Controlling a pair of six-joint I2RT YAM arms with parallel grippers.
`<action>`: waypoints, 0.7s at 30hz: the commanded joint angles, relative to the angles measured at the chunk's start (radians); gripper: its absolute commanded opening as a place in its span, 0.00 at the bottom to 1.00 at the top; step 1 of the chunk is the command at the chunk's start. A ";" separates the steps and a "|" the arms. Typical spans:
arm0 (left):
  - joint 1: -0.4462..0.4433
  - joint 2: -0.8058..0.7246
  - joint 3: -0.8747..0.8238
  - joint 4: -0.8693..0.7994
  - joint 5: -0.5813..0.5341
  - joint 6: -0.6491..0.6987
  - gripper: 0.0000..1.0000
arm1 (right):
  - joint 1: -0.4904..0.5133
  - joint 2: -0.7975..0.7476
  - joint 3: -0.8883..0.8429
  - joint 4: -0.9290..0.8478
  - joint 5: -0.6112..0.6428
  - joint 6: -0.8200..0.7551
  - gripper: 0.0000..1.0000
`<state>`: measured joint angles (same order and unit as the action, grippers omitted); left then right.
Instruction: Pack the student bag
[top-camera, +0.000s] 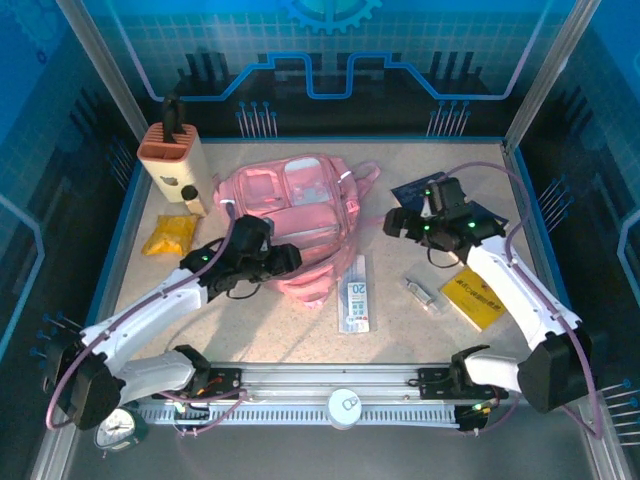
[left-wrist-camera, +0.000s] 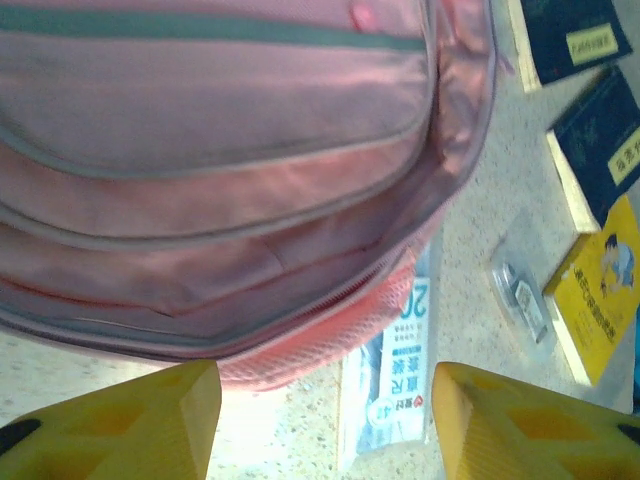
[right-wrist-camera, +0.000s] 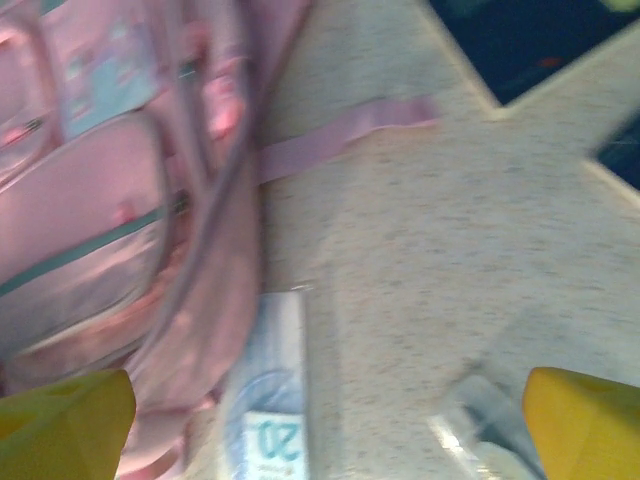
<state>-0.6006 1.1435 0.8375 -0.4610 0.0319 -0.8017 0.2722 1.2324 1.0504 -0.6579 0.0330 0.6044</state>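
Nearest me, at the bottom of the overhead view, a small alarm clock (top-camera: 120, 430) sits at the left corner. It is beside the metal rail (top-camera: 300, 378) that carries both arm bases, and a round white disc (top-camera: 345, 408) sits at the rail's middle.

Beyond the rail, on the speckled table (top-camera: 270, 335), a long clear ruler packet (top-camera: 357, 293) lies lengthwise, its far end at the bag's near right edge. To its right lie a small clear packet (top-camera: 422, 292) and then a yellow booklet (top-camera: 473, 296), close beside the right arm.

The left gripper (top-camera: 285, 260) hovers at the near edge of the student bag (top-camera: 300, 200). In my left wrist view its yellow fingers (left-wrist-camera: 130, 425) stand moderately apart with nothing between them, and pink fabric and zipper lines are just ahead. The right gripper (top-camera: 395, 222) hangs just right of the bag, over bare table. Its wrist view shows the fingers (right-wrist-camera: 65, 425) spread wide and empty, with a pink strap (right-wrist-camera: 340, 135) lying on the table ahead.

The student bag lies flat in the middle of the table, front pockets up. Left of it rests a yellow packet (top-camera: 168, 235). Dark blue books (top-camera: 410, 188) lie beyond the right gripper. At the far left corner stands a tan holder (top-camera: 170, 160), with a small bottle (top-camera: 192, 200) just beside it.
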 joint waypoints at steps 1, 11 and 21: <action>-0.058 0.063 0.058 0.062 -0.024 -0.042 0.59 | -0.096 -0.023 -0.051 -0.058 -0.016 0.044 1.00; -0.163 0.291 0.186 0.150 0.041 -0.030 0.60 | -0.337 -0.069 -0.332 0.018 -0.106 0.154 1.00; -0.192 0.427 0.281 0.148 0.092 -0.008 0.61 | -0.391 0.007 -0.422 0.120 -0.159 0.183 1.00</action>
<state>-0.7876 1.5505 1.0744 -0.3199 0.0902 -0.8211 -0.1062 1.2148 0.6506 -0.5919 -0.0742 0.7601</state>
